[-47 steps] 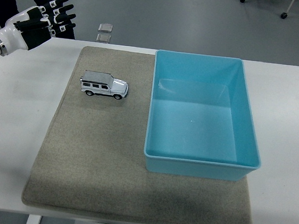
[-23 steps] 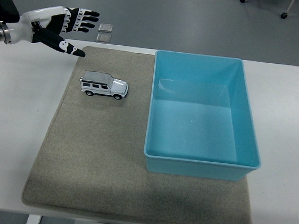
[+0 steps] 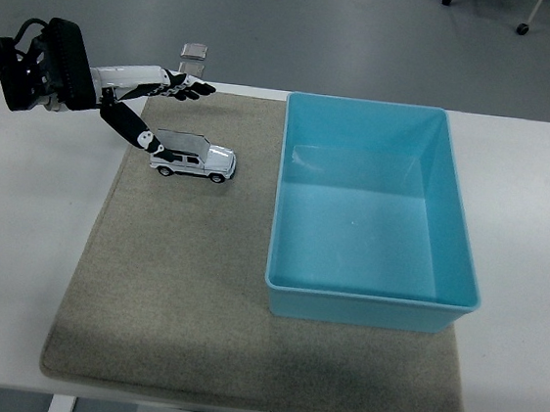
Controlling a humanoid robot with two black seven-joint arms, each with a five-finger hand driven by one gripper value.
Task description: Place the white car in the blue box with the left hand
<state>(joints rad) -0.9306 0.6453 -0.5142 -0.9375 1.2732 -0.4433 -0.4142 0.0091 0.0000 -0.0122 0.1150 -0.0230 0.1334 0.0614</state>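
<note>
the white car (image 3: 193, 157) sits on the mat (image 3: 198, 286) just left of the blue box (image 3: 373, 211). behind the car, my left robot hand (image 3: 144, 94) is spread wide and empty; a thumb nudge could roll it away. there's open mat nearer than the car, and the box wall stands to its right.

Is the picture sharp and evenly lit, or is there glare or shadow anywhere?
Head view: even, soft light; the white car and blue box look sharp; the box floor shows a pale sheen, with faint shadow beneath its near wall on the grey mat; the left hand is slightly soft-edged.
</note>
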